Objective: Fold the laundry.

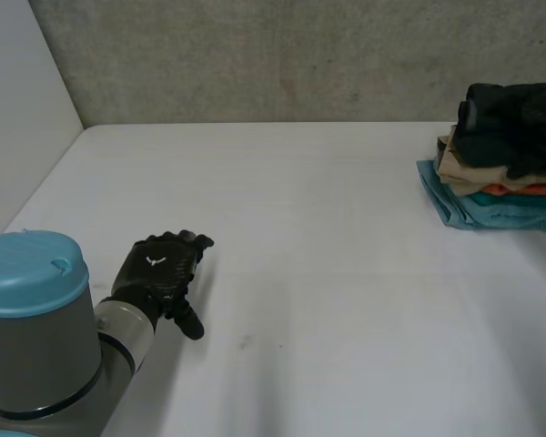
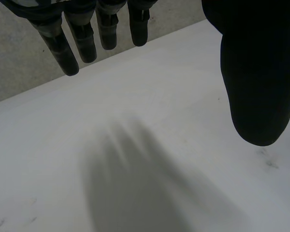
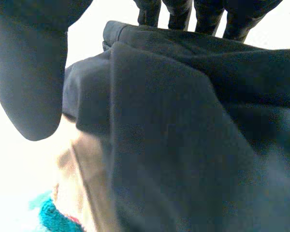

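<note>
Left hand: over the left part of the table, about midway between front and back, hovering just above the bare top. Fingers straight, thumb spread, holding nothing. It is well apart from any cloth.

Table middle: bare, with no loose laundry lying on it (judgement: the folding looks nearly done).

Stack: at the right edge, toward the far-right corner. Teal piece at the bottom, then orange, then tan, with the dark piece on top. The dark piece is bulkier than the layers below and its fold looks loose and rumpled.

Right hand: directly over the dark piece, with the cloth close under the palm. Fingers reach straight past its far fold and the thumb stands off to the side, so it is released, not pinching, as far as the wrist view shows.

Risks:
- If a finger catches that far fold as the hand rises, the top piece could drag open or slide off.
- Any sideways push could shove the stack toward the right edge, and the layers might slip over it.
- The left hand is too far away to steady anything.
</note>
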You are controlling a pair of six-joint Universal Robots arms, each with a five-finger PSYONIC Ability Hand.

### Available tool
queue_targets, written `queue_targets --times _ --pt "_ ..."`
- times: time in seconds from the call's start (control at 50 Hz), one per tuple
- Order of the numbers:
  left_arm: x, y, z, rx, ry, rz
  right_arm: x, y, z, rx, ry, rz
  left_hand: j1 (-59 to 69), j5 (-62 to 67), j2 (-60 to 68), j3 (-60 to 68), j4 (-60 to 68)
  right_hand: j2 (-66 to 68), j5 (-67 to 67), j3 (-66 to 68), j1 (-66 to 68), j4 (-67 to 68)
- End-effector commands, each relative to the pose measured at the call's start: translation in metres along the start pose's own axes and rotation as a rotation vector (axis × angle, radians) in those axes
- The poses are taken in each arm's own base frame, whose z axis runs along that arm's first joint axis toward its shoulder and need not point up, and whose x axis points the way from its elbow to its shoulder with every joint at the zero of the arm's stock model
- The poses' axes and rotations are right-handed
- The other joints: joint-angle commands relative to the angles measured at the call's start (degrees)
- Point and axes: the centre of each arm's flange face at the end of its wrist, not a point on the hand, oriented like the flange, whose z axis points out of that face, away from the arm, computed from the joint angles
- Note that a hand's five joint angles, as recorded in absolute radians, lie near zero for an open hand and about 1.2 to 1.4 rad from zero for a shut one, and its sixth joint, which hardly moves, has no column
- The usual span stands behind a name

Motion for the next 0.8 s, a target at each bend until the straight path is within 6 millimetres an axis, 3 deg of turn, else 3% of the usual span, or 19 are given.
queue_targets --times 0.02,0.16,0.26,0.38,0.46,0.48,0.54,0.56,0.58,0.62,0.64,0.72,0.8 --pt "0.0 0.0 0.0 0.001 0.0 0.0 0.01 -0.029 -0.007 0.01 0.126 -0.035 -0.91 -2.64 -0.91 -1.96 -1.63 -11.92 -11.68 -12.39 -8.56 -12.14" --pt "-0.001 -0.006 -0.001 0.02 -0.003 -0.004 0.013 -0.045 -0.019 -0.019 0.267 -0.034 -0.91 -2.64 -0.91 -1.96 -1.63 -11.92 -11.68 -12.39 -8.56 -12.14" --pt "-0.002 -0.012 -0.004 0.045 -0.005 -0.008 -0.004 -0.079 -0.032 0.002 0.343 -0.04 -0.74 -2.47 -0.75 -1.8 -1.47 -11.92 -11.68 -12.39 -8.56 -12.14" --pt "-0.008 -0.03 -0.01 0.108 -0.024 -0.019 -0.029 -0.092 -0.035 0.0 0.387 0.018 -0.74 -2.47 -0.74 -1.8 -1.46 -11.92 -11.68 -12.39 -8.56 -12.14" --pt "-0.018 -0.05 -0.015 0.176 -0.056 -0.031 -0.068 -0.118 -0.041 0.038 0.353 0.027 -0.74 -2.47 -0.74 -1.8 -1.46 -11.92 -11.68 -12.39 -8.56 -12.14" --pt "-0.021 -0.055 -0.016 0.191 -0.065 -0.034 -0.086 -0.124 -0.044 0.043 0.324 0.034 -0.74 -2.47 -0.74 -1.8 -1.46 -11.92 -11.68 -12.39 -8.56 -12.14" --pt "-0.035 -0.07 -0.018 0.241 -0.111 -0.044 -0.119 -0.129 -0.047 0.049 0.256 0.044 -0.74 -2.47 -0.74 -1.8 -1.46 -11.92 -11.68 -12.39 -8.56 -12.14" --pt "-0.04 -0.073 -0.019 0.248 -0.126 -0.04 -0.145 -0.13 -0.049 0.052 0.199 0.046 -0.74 -2.47 -0.74 -1.8 -1.46 -11.92 -11.68 -12.39 -8.56 -12.14" --pt "-0.043 -0.076 -0.019 0.255 -0.138 -0.033 -0.158 -0.13 -0.051 0.05 0.168 0.049 -0.74 -2.47 -0.74 -1.8 -1.46 -11.92 -11.68 -12.39 -8.56 -12.14" --pt "-0.056 -0.081 -0.02 0.249 -0.188 0.006 -0.186 -0.126 -0.054 0.039 0.098 0.054 -0.74 -2.47 -0.74 -1.8 -1.46 -11.92 -11.68 -12.39 -8.56 -12.14" --pt "-0.06 -0.081 -0.02 0.24 -0.203 0.026 -0.213 -0.118 -0.059 0.015 0.031 0.054 -0.74 -2.47 -0.74 -1.8 -1.46 -11.92 -11.68 -12.39 -8.56 -12.14" --pt "-0.082 -0.075 -0.017 0.162 -0.29 0.141 -0.276 -0.094 -0.075 -0.044 -0.135 0.059 -0.74 -2.47 -0.74 -1.8 -1.46 -11.92 -11.68 -12.39 -8.56 -12.14" --pt "-0.109 -0.06 -0.012 0.042 -0.374 0.245 -0.32 -0.069 -0.094 -0.097 -0.255 0.039 -0.91 -2.64 -0.91 -1.96 -1.63 -11.92 -11.68 -12.39 -8.56 -12.14"
